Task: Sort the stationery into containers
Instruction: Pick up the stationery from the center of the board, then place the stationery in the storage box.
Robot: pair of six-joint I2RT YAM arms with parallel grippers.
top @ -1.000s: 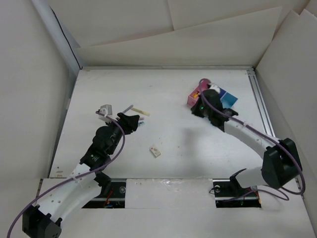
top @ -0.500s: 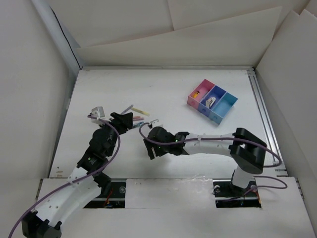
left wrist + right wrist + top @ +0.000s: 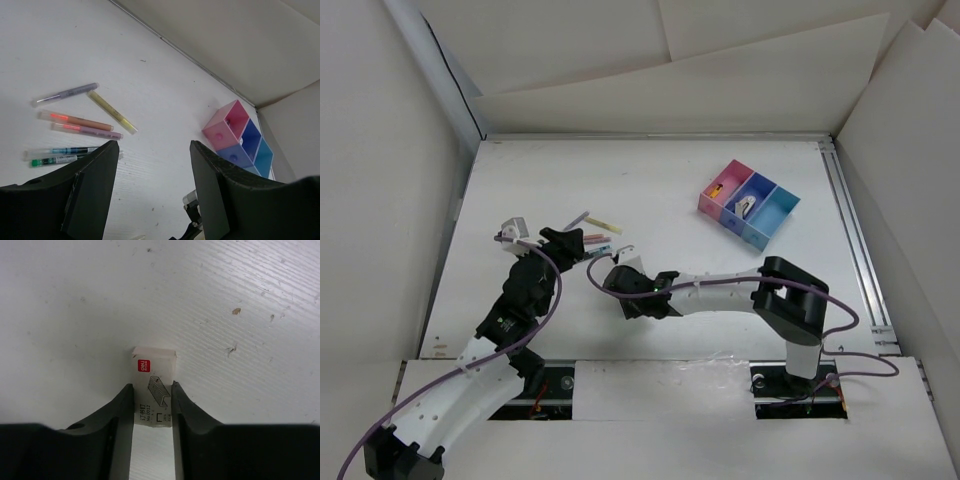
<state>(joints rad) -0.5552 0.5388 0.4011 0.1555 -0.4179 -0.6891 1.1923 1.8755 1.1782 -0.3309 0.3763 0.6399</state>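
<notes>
Several pens lie side by side on the table: a grey one (image 3: 65,93), a yellow one (image 3: 112,111), an orange one (image 3: 77,120), a pink one (image 3: 87,131) and a teal one (image 3: 60,150). My left gripper (image 3: 155,195) hangs open just left of them with nothing between its jaws. The containers (image 3: 748,203), pink, purple-blue and light blue in a row, stand at the back right (image 3: 240,140). My right gripper (image 3: 152,395) is down on the table's middle (image 3: 632,303), shut on a small white printed box (image 3: 155,365) that lies flat.
A grey block (image 3: 512,227) rides on the left arm near the table's left side. The right arm (image 3: 720,290) stretches low across the front of the table. White walls stand on all sides.
My right arm swung from above the containers to the middle of the table and closed its jaws on the white box. The left gripper drifted slightly left.
</notes>
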